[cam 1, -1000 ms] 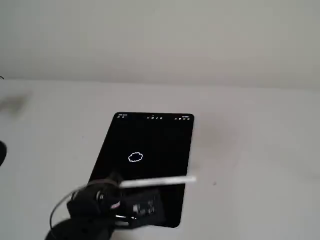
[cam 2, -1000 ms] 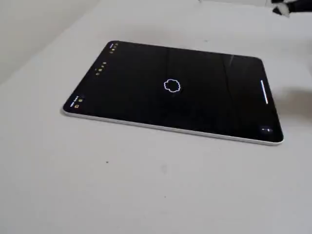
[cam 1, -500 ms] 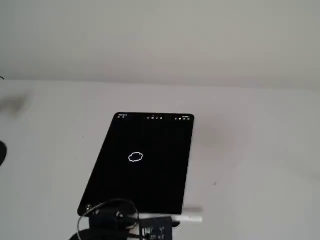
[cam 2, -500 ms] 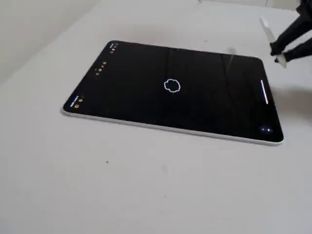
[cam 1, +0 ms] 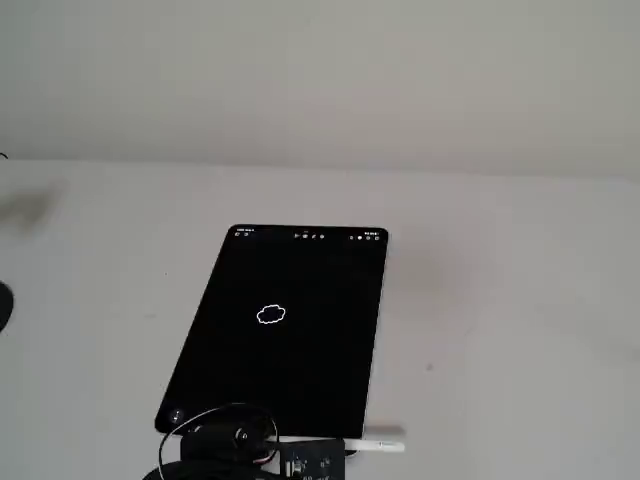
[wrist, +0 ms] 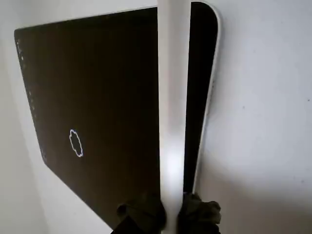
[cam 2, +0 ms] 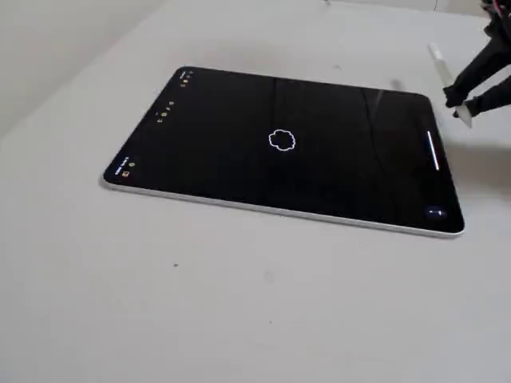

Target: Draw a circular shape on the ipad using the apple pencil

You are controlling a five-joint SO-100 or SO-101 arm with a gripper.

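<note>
The ipad (cam 1: 300, 360) lies flat on the white table, black screen up, with small icons along its far short side. A small wobbly white circular shape (cam 1: 271, 315) glows near the screen's middle; it also shows in the other fixed view (cam 2: 281, 141) and the wrist view (wrist: 75, 143). My gripper (cam 1: 340, 447) is shut on the apple pencil (cam 1: 378, 443), just off the tablet's near short edge. In the wrist view the pencil (wrist: 173, 112) runs straight up the frame over the ipad (wrist: 107, 83), between dark fingers (wrist: 141, 214). The pencil (cam 2: 444, 70) hangs above the table beside the ipad (cam 2: 343, 171), clear of the screen.
A black cable loop (cam 1: 225, 425) arcs over the arm at the bottom edge. A dark object (cam 1: 3, 305) sits at the left edge of the table. A plain pale wall (cam 1: 320, 80) stands behind.
The gripper with the pencil has drawn back off the screen's near end to just past the tablet's short edge. The white ring on the screen is unchanged.
</note>
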